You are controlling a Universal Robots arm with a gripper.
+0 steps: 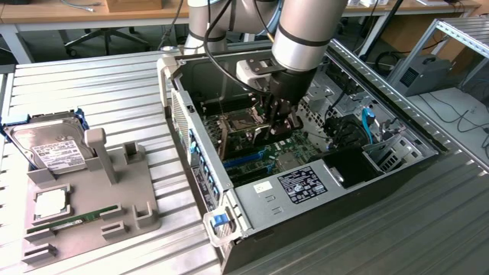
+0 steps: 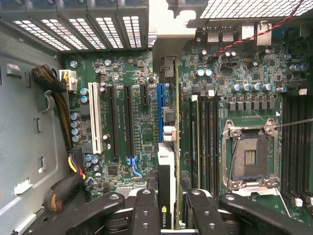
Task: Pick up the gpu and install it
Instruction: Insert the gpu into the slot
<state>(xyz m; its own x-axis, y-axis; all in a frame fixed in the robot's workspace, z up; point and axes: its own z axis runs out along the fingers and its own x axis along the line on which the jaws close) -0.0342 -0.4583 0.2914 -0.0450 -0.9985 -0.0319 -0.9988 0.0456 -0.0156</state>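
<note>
— What sort of room is it?
— A workshop. There are wooden desks point(image 1: 46, 14) and an office chair point(image 1: 107, 37) at the back. In front is a ribbed metal table point(image 1: 114, 80) carrying an open computer case point(image 1: 306, 197).
— Anything else on that table?
— On the exterior view's left, a grey holder point(image 1: 122, 189) with a hard drive point(image 1: 46, 146) propped in it and a memory stick point(image 1: 73, 220) lying in it.
— And the arm?
— It reaches down into the case. The gripper point(image 2: 171, 203) has its fingers point(image 2: 145, 208) closed against both faces of the gpu point(image 2: 166, 166), held edge-on.
— Where is the card?
— Over the motherboard point(image 2: 142, 142), lined up with the blue slot point(image 2: 160, 110). Whether it touches, I cannot tell.
</note>
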